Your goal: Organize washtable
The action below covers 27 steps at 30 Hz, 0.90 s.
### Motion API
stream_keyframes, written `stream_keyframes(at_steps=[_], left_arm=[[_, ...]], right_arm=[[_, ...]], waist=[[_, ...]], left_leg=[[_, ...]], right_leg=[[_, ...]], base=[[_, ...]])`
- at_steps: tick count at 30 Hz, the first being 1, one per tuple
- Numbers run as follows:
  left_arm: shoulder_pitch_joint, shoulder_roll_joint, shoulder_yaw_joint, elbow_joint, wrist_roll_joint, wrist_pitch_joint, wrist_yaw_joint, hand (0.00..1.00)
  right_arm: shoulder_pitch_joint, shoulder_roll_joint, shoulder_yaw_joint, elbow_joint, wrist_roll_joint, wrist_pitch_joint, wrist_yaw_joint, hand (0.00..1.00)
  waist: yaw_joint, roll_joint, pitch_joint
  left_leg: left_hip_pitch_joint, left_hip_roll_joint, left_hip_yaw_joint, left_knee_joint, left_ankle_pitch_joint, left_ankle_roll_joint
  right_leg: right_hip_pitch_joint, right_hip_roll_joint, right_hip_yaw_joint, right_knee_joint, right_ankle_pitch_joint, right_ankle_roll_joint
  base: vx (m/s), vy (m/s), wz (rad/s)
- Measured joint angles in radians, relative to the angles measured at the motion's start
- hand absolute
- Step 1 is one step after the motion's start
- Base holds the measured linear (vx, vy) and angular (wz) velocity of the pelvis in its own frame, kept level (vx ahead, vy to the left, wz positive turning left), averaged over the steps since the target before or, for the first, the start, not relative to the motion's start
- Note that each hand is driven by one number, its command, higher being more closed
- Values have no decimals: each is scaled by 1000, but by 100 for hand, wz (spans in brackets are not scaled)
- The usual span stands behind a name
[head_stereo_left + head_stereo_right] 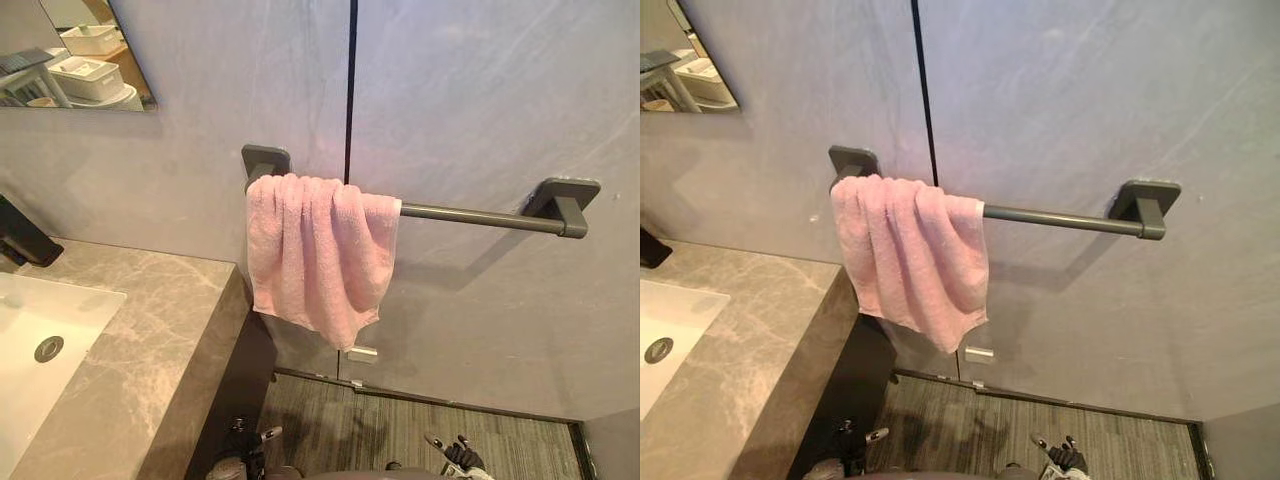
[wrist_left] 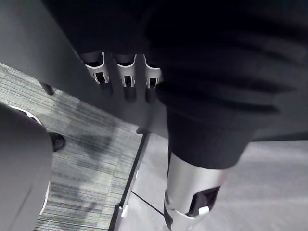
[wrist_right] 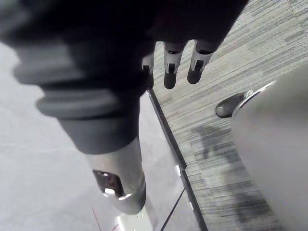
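l hand (image 2: 126,77), r hand (image 3: 171,72) low, both slack

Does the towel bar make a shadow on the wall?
Yes. Left eye view: the towel bar throws a soft grey shadow on the wall just below it, right of the pink towel. Right eye view: the same shadow shows under the bar.

Towel (image 1: 318,255) hangs over the left end of the rail (image 1: 470,214). The counter (image 1: 150,340) sits to its left, sink (image 1: 40,350) set in, mirror (image 1: 70,55) above.
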<state>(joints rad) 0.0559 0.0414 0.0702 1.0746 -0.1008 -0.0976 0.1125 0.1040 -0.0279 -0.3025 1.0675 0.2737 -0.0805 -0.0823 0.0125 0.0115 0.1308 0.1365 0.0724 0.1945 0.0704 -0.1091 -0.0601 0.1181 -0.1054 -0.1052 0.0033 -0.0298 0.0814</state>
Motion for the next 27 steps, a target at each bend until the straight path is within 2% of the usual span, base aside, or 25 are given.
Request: stream_keyframes(at_steps=[3,5,11,15,18,21,27], left_arm=[[-10,4,-30,-6,-5,-2,8,0],[-2,5,-65,-50,-8,-10,45,0],[69,-2,-175,-378,-14,-72,136,0],[101,-9,-198,-538,-10,-107,179,0],[103,-8,-198,-620,13,-107,206,0],[107,-1,-196,-737,81,-109,244,0],[117,2,-192,-800,159,-106,292,0]], right_arm=[[-5,-2,5,8,1,-2,-2,0],[-5,-4,7,8,4,-10,-5,0],[4,1,46,7,31,-33,-31,0],[6,-1,47,6,35,-48,-49,0],[10,-1,52,4,35,-50,-51,0],[12,-9,78,-4,36,-52,-54,0],[18,-11,99,-16,38,-51,-55,0]], waist=[[-1,-1,-1],[-1,-6,0],[-2,-23,-8],[0,-13,-11],[1,-13,-11],[-1,-13,-12],[-3,-13,-13]], left_leg=[[-4,-2,-4,-3,3,0],[-3,-5,-12,-3,3,1],[-17,-14,-56,-27,23,5],[-17,-15,-59,-35,25,6],[-17,-15,-60,-37,25,6],[-16,-16,-60,-39,25,6],[-14,-16,-56,-45,25,6]], right_leg=[[4,1,0,-21,14,1],[17,1,-4,-43,26,-1],[17,-2,-35,-58,29,-3],[16,-1,-35,-62,29,-3],[16,-1,-36,-63,29,-3],[16,-2,-36,-65,29,-3],[17,-1,-35,-72,32,-7]], base=[[-41,-18,-2],[-27,-12,4],[-20,-26,15],[-4,-8,2],[0,0,0],[0,0,0],[-3,-3,-1]])
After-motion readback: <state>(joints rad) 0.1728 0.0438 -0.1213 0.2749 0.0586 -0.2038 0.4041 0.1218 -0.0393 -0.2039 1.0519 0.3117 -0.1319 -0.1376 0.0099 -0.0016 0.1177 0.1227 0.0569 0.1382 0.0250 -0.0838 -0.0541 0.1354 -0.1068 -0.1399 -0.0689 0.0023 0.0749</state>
